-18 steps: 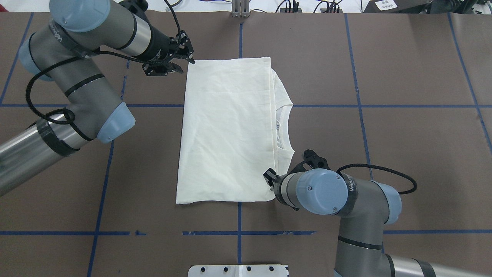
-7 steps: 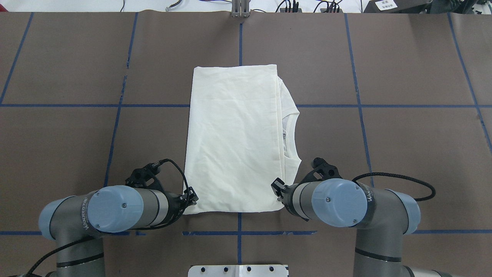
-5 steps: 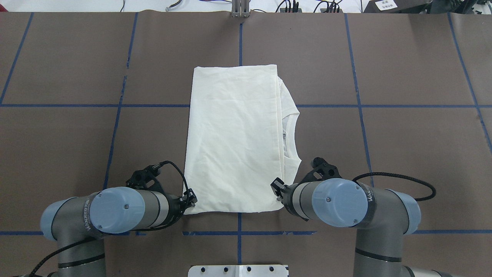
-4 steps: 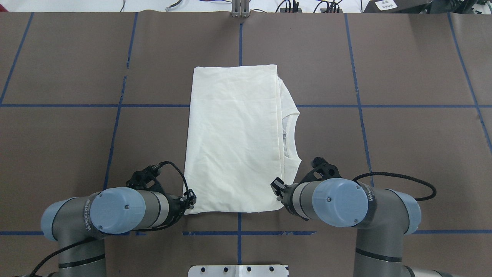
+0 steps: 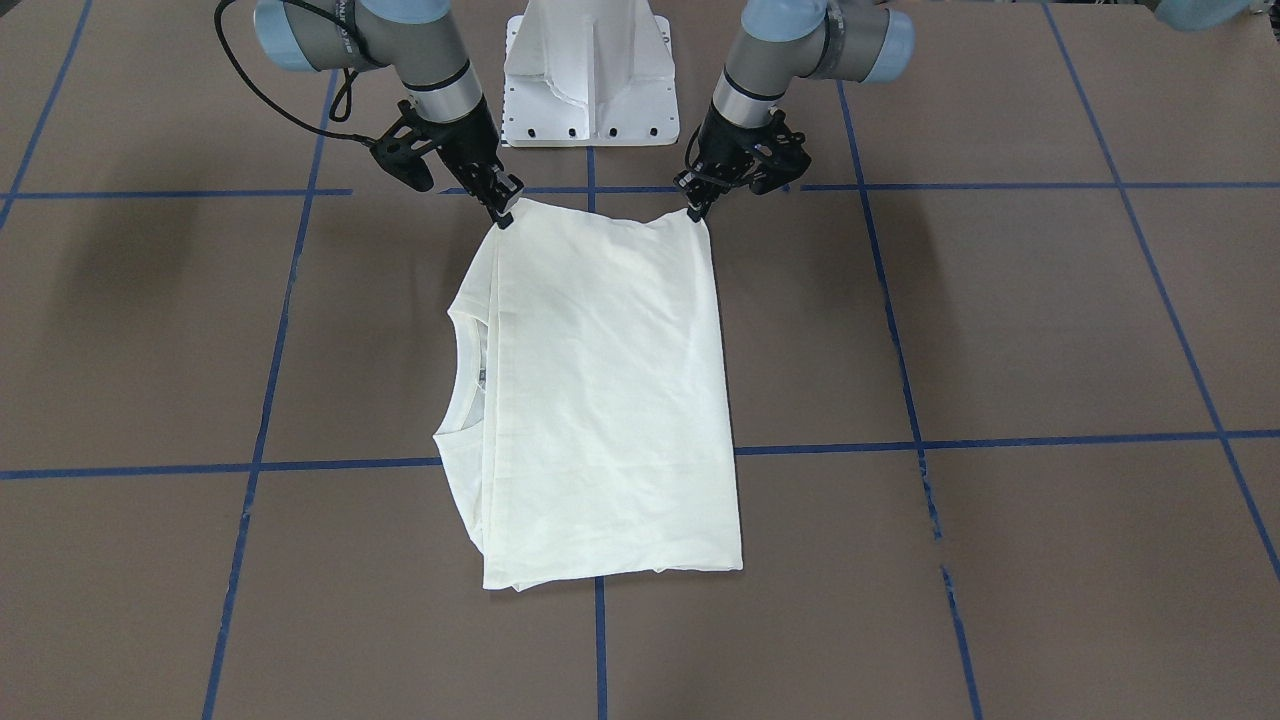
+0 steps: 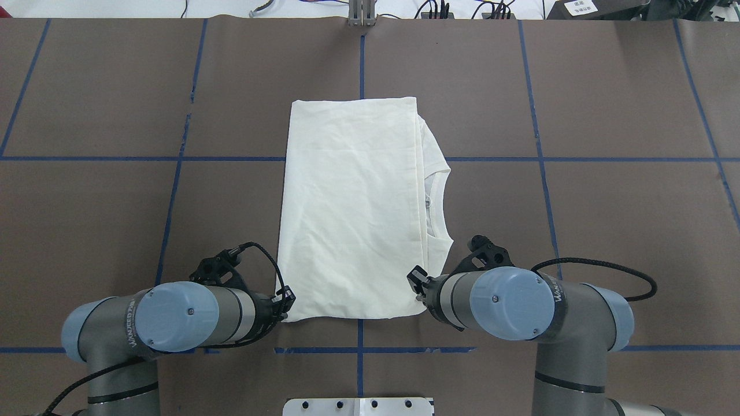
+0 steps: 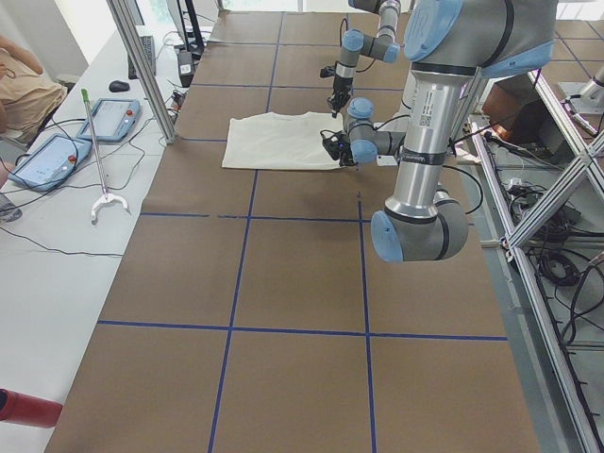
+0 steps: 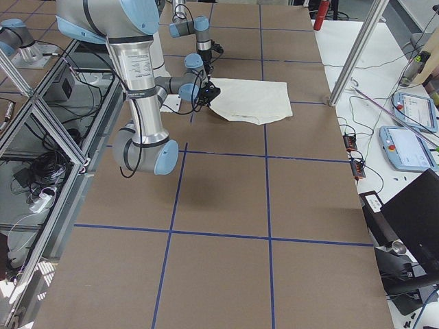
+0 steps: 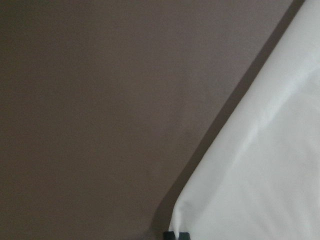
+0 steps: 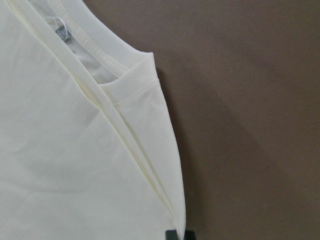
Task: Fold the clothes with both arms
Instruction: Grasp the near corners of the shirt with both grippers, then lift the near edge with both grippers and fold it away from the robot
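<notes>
The cream T-shirt (image 6: 352, 208) lies folded into a tall rectangle, plain back up, its ribbed neck (image 6: 435, 199) showing at the right edge. No print shows. My left gripper (image 6: 286, 301) is shut on the shirt's near-left corner. My right gripper (image 6: 417, 290) is shut on the near-right corner. In the front-facing view the shirt (image 5: 600, 400) has both near corners pinched and slightly raised, by the left gripper (image 5: 697, 210) and the right gripper (image 5: 503, 213). The wrist views show cloth (image 9: 260, 175) (image 10: 75, 150) running down to the closed fingertips.
The brown table cover (image 6: 607, 231) carries blue tape lines. The white pedestal base (image 5: 590, 80) stands between the arms at the near edge. A side bench holds tablets (image 7: 52, 156) and a grabber stick (image 7: 99, 160), with a person's arm (image 7: 24, 90) beside them.
The left arm swung from the shirt's far-left corner to its near-left corner. The shirt slid slightly right. In the last half second the near-left corner drew in at the left gripper. The right arm stayed put.
</notes>
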### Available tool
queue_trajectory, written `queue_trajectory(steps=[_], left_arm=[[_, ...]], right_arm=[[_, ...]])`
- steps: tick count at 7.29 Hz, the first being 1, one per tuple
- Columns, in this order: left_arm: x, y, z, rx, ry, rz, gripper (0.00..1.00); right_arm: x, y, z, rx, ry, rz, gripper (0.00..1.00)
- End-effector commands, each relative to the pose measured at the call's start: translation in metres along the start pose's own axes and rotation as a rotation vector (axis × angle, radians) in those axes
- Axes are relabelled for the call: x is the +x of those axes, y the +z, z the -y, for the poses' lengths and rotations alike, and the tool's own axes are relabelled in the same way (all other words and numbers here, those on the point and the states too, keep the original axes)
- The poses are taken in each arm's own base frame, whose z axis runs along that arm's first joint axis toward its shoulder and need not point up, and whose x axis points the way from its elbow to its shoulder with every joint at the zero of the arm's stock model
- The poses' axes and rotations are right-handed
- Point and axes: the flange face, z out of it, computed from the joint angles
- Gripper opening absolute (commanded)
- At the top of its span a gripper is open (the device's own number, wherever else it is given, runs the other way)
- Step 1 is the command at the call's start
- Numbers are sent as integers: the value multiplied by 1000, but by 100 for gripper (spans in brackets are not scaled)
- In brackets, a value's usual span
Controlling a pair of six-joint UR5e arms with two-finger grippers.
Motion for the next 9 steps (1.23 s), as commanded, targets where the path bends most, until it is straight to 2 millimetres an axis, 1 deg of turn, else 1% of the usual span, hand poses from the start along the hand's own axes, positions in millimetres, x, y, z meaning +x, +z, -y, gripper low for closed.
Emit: queue_trajectory(steps=[1, 2, 3, 4, 5, 6, 7, 8, 9], left_arm=[[20, -76, -21, -98, 9, -101, 0], [26, -116, -30, -162, 20, -145, 0], [30, -124, -31, -164, 20, -155, 0], [33, -102, -15, -116, 10, -125, 0], [46, -99, 4, -77, -1, -134, 0], [49, -84, 18, -43, -3, -112, 0], [75, -90, 36, -3, 31, -142, 0], [91, -89, 56, 40, 50, -142, 0], [109, -85, 79, 84, 73, -143, 0]], right_arm=[[18, -32, -3, -10, -3, -12, 0], [15, -74, -8, -21, -3, -2, 0], [5, -109, -5, -16, 5, 14, 0], [-16, -117, 9, 10, 21, 48, 0], [-45, -112, 30, 58, 49, 78, 0], [-74, -94, 44, 96, 36, 79, 0], [-93, -85, 63, 134, 43, 81, 0], [-110, -83, 79, 165, 36, 87, 0], [-135, -76, 96, 169, 62, 73, 0]])
